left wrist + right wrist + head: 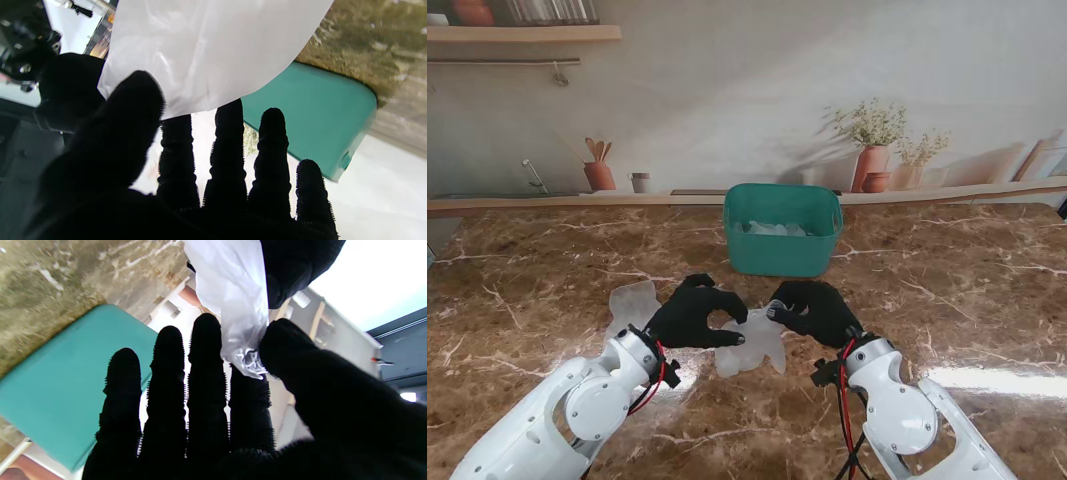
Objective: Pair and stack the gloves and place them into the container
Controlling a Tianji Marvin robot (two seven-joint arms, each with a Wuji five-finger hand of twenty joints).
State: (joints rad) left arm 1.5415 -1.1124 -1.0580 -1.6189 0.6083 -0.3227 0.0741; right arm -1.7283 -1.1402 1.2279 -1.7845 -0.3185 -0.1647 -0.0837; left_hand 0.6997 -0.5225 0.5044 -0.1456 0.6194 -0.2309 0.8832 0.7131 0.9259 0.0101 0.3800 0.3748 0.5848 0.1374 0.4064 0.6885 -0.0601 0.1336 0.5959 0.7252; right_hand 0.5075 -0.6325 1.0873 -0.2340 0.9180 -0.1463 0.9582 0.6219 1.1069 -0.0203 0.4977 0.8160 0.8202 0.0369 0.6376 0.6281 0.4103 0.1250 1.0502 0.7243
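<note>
Left hand [689, 312] opened beside one edge of translucent glove [752, 345]; right hand [817, 310] pinched other edge, thumb against forefinger. Glove hung between hands above bench [547, 270], long axis running toward me, fingers pointing nearer. Second glove [632, 303] lay flat at left. Teal container [782, 230] farther back, gloves inside.

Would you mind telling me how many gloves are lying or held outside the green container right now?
2: one glove held in the right robot hand, beside the left robot hand; another glove on the table left of them. More pale material sits inside the container, count unclear.
</note>
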